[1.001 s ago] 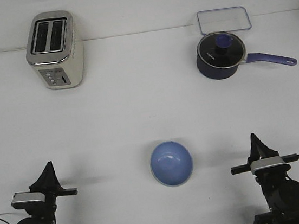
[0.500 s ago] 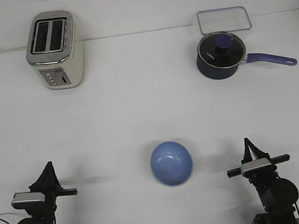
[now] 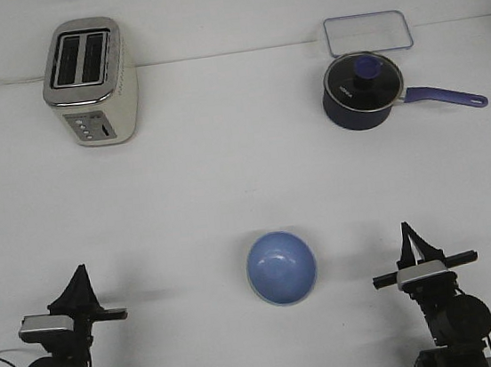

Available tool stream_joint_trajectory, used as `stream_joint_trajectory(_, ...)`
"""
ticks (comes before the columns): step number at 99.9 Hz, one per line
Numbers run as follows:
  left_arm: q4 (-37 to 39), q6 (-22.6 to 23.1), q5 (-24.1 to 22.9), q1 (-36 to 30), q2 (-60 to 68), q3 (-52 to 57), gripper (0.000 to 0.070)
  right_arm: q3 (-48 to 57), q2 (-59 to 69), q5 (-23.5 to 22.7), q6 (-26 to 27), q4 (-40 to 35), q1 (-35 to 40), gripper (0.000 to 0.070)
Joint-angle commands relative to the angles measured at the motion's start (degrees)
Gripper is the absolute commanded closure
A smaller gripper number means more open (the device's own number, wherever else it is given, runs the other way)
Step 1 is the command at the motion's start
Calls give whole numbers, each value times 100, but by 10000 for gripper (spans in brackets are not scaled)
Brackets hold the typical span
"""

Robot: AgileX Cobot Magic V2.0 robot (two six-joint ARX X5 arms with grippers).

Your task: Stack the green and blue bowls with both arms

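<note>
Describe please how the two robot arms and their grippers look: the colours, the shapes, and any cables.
Both arms are black. The left gripper and the right gripper each end in dark, pointed prongs forming a triangular tip. Behind each sits a small light grey block with a thin black bar sticking sideways, above a round black joint housing. A thin black cable loops beside the left arm's base. No markings are readable.

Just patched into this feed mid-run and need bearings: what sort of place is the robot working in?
Probably a lab tabletop staged as a kitchen. A toaster, a lidded saucepan and a blue bowl sit spaced out on a plain white table, with the left gripper and right gripper at its near edge.
</note>
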Motion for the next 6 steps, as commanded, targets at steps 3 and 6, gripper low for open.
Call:
stream_joint_trajectory(3, 57, 7, 26, -4, -4, -107, 685, -9, -2, -4, 2, 85, -13, 700)
stream_joint_trajectory(6, 57, 7, 26, -4, -4, -107, 686, -9, 0, -4, 2, 85, -13, 700)
